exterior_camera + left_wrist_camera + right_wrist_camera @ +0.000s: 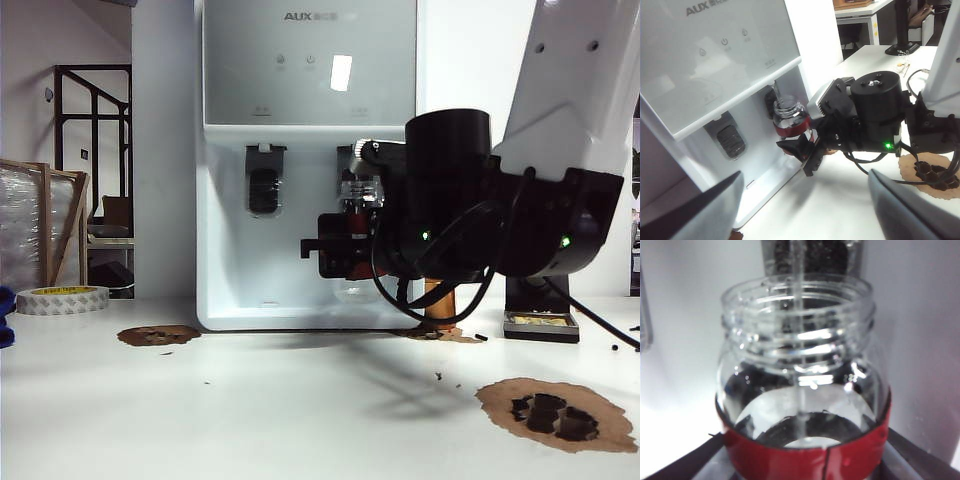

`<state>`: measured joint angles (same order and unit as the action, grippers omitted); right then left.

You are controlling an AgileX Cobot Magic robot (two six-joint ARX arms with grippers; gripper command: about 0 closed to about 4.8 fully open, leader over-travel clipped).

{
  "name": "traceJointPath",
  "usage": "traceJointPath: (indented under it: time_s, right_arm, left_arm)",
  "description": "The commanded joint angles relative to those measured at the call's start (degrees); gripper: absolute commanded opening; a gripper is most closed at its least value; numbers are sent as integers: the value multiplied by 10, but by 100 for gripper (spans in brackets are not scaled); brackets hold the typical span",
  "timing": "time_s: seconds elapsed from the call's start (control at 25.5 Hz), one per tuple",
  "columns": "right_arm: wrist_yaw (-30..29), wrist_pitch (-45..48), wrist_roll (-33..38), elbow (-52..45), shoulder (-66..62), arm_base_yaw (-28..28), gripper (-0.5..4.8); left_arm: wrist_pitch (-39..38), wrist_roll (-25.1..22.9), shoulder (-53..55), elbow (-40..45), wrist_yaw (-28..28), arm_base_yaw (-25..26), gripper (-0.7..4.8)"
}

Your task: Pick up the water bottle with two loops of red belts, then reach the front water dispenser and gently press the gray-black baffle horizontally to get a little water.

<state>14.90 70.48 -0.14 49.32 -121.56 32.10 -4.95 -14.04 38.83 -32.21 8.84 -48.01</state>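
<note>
Left pincer (805,210) gapes; right pincer (807,150) grips water bottle (802,385) (dispenser (230,200) reads "AUX").

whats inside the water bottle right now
A thin stream of water falls through the mouth of the water bottle, held by the right tool; the red band hides the water level.

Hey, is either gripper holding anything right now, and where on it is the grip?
The right gripper holds the water bottle by its red-banded lower body, mouth up under the dispenser's right paddle. The left gripper hangs open and empty.
</note>
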Motion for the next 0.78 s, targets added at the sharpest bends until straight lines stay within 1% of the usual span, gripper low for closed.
traceJointPath:
  time_s: [0.04, 0.2, 0.78]
  right_arm:
    - [-3, 30, 1, 7, 3, 1, 155]
    - [-12, 29, 1, 11, 3, 1, 155]
    - [-10, 21, -4, 10, 3, 1, 155]
  left_arm:
    - [6, -3, 0, -3, 0, 0, 400]
    - [7, -3, 0, -3, 0, 0, 400]
    - [7, -3, 0, -3, 0, 1, 400]
